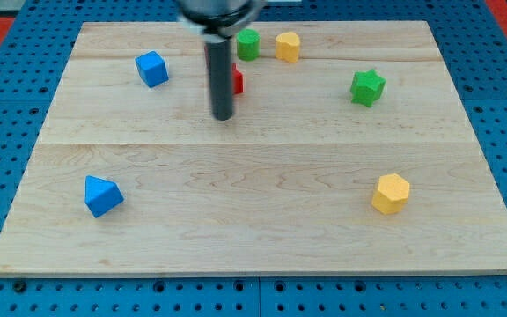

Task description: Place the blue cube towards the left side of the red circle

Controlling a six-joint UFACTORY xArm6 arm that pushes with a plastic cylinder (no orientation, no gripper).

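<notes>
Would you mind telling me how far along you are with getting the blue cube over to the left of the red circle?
Nothing looks done yet: the blue cube sits well apart at the view's upper left. My tip is beside the red block, which my rod mostly hides, so its shape is unclear. I am touching no blue block. Left to do: reach the cube and push it toward the view's right, up to the red block's left side.

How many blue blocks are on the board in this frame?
2. A blue cube lies near the view's top left, left of my tip. Another blue block lies at the bottom left. The rod could hide little else.
</notes>
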